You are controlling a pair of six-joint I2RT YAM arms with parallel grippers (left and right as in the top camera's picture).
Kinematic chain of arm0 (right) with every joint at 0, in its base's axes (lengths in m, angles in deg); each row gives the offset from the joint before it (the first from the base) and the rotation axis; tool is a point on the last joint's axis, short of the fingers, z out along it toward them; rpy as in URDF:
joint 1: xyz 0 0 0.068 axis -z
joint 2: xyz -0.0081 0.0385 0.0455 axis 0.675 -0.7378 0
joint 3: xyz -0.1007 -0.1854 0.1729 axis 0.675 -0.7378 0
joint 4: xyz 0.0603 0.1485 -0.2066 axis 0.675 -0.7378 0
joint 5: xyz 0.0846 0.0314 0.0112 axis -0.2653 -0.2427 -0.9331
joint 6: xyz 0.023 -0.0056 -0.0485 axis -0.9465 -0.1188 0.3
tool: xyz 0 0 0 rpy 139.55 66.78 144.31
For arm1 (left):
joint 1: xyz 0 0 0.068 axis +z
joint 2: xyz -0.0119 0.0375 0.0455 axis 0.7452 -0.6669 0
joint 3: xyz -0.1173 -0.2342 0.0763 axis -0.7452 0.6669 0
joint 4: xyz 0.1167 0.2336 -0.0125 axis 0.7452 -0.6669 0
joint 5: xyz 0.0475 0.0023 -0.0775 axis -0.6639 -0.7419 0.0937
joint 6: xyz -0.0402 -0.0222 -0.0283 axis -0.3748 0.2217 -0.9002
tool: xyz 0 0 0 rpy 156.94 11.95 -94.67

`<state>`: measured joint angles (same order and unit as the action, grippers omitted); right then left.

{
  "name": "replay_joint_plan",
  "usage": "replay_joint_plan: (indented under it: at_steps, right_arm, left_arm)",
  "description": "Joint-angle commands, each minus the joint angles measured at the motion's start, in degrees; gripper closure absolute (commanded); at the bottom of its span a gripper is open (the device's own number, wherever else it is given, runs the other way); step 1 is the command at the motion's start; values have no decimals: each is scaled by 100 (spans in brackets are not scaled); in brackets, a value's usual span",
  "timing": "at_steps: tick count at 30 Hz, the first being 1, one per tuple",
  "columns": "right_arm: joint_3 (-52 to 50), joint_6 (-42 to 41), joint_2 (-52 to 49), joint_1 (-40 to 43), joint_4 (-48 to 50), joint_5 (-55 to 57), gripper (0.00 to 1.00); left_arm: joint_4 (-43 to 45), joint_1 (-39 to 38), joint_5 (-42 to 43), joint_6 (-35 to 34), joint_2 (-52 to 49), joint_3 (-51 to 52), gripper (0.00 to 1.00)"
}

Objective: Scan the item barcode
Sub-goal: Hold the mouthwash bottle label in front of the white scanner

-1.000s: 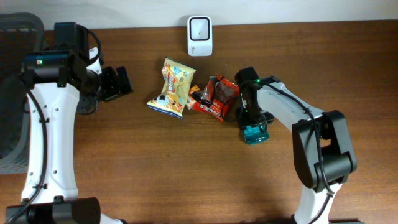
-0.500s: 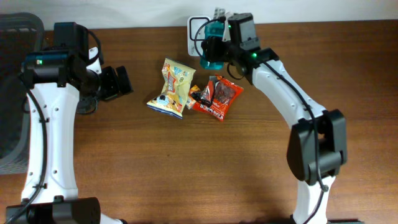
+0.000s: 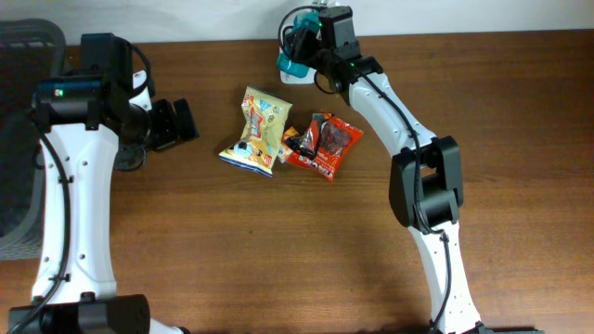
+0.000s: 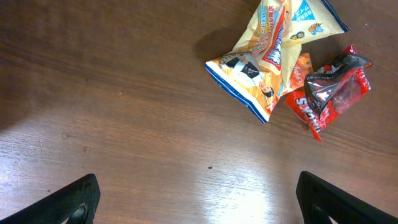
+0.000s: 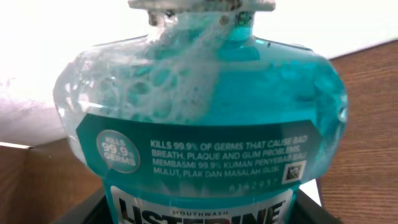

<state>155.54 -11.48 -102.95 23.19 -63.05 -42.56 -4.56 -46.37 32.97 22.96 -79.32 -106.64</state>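
holding the mouthwash bottle (image 5: 205, 124) above the white scanner (image 3: 306, 78) at the bench's (image 3: 278, 250) far edge, the right hand (image 3: 311, 37) is clamped on its sides. to scan well, turn the barcode panel squarely toward the scanner window and keep it steady; the foaming liquid suggests gentler wrist moves. the left hand (image 3: 174, 123) rests with fingers wide apart, well away from the snack packets (image 3: 258, 130).

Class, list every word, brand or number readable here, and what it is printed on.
On the teal transparent plastic mouthwash bottle:
"KILLS 99.9% GERMS"
"KILLS 99.9% OF GERMS THAT CAUSE BAD BREATH, PLAQUE AND GUM PROBLEMS"
"MEMBASMI 99.9% KUMAN PENYEBAB BAU MULUT, PLAK DAN MASALAH GUSI"
"MOUTHWASH"
"LISTERINE"
Stamped number: faint, roughly "6142937".
Print on the yellow crinkled snack bag and red crumpled sweet packet: too small.
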Motion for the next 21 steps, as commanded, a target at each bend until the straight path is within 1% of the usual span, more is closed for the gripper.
replay_joint_plan:
  at_steps: [1, 2, 3, 4, 8, 11, 13, 14, 17, 20, 21]
  right_arm:
    - [173, -46, 87, -59, 243, 157, 56]
    - [173, -48, 87, -59, 269, 365, 55]
    - [173, -247, 87, -59, 365, 415, 55]
    - [173, -859, 87, -63, 391, 627, 55]
    - [173, -1714, 66, -212, 623, 822, 55]
    - [173, -2787, -63, -334, 627, 896, 58]
    - [173, -2815, -63, -321, 743, 918, 57]
    - [173, -2815, -63, -304, 682, 992, 56]
    - [173, -2653, -63, -162, 511, 1001, 56]
    - [186, -2087, -4, 61, 461, 929, 56]
    - [188, -1722, 251, 245, 341, 883, 56]
  left_arm:
    - [9, -2, 39, -59, -9, -9, 1]
    - [9, -2, 39, -59, -9, -9, 1]
    - [9, -2, 39, -59, -9, -9, 1]
    - [9, -2, 39, -59, -9, -9, 1]
    - [9, -2, 39, -59, -9, -9, 1]
    - [9, -2, 42, -59, -9, -9, 1]
    - [9, -2, 39, -59, -9, -9, 1]
    - [9, -2, 39, -59, -9, -9, 1]
    - [9, -2, 39, -59, -9, -9, 1]
    - [9, -2, 39, -59, -9, -9, 1]
    - [9, -2, 39, -59, -9, -9, 1]
